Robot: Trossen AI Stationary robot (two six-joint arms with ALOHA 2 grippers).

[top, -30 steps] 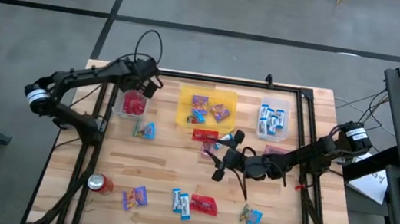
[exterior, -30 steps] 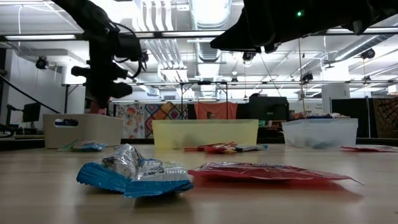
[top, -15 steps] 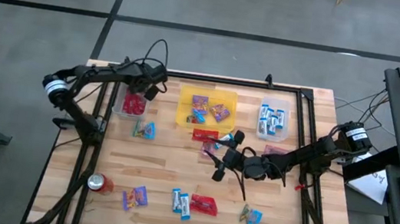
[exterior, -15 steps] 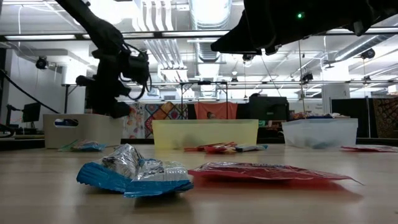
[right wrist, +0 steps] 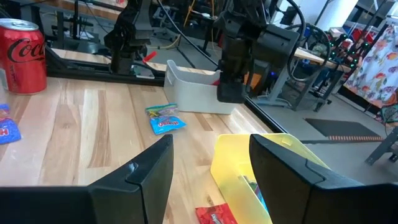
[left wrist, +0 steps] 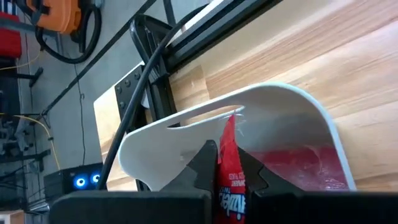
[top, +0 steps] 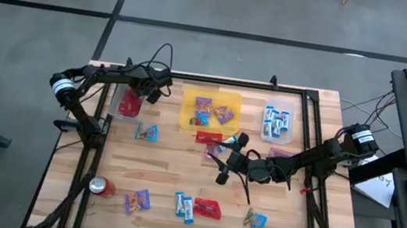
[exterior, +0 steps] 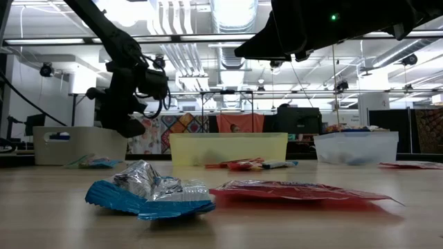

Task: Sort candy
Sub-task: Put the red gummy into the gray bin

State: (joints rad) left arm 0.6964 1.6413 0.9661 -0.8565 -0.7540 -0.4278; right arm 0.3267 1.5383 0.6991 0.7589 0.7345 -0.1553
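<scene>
My left gripper [top: 145,93] hovers over the white bin [top: 119,107] at the table's far left, shut on a flat red candy packet [left wrist: 229,134]. More red packets [left wrist: 298,165] lie inside that bin. My right gripper [top: 223,157] waits open above mid-table, nothing between its fingers [right wrist: 155,168], close to the yellow bin [top: 212,98]. That bin holds purple and blue candy. Loose candy lies flat on the wood: a red packet [top: 208,137], a blue pair [top: 148,131], and several pieces [top: 184,206] near the front edge. My left gripper pinches the red packet [left wrist: 227,163] between its two fingers [left wrist: 202,158], flat faces against the pads. The fingers slant downward from above. The packet's free end [left wrist: 231,121] sticks out past the fingertips over the inside of the white bin, lifted clear of the table.
A clear bin [top: 278,121] with blue-and-white bars stands at the far right. A red soda can [top: 102,186] stands near the front left corner. Black frame rails [top: 302,143] run along the table's sides and far edge. Bare wood lies at mid-table [top: 173,165].
My left gripper, still shut on the red packet, has sunk toward the white bin and tipped further downward. The white bin has slid a little toward the table's left edge.
</scene>
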